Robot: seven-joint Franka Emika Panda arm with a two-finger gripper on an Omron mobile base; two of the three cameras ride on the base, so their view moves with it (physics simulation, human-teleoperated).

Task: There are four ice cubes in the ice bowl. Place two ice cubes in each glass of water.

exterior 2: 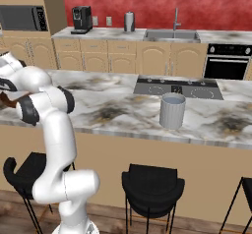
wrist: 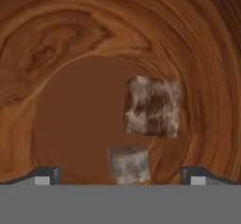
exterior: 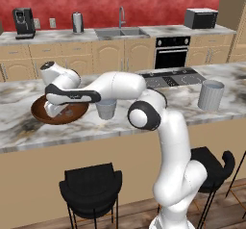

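Hand view reveals two ice cubes (wrist: 152, 106) inside the ice bowl (wrist: 70, 35), claw (wrist: 120, 175) seemingly open.

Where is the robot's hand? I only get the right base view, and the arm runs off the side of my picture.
Observer: The left base view shows the arm bent down over the ice bowl, which sits on the marble counter.
Operator: Is there ice in the bowl?
Observer: Yes. The hand view shows two ice cubes on the wood. One cube lies in line between the tips of the open tool, not gripped. The other cube lies just past it.
Operator: I see one glass. Is there another?
Observer: Yes, a shorter glass stands right beside the bowl, partly behind the arm.
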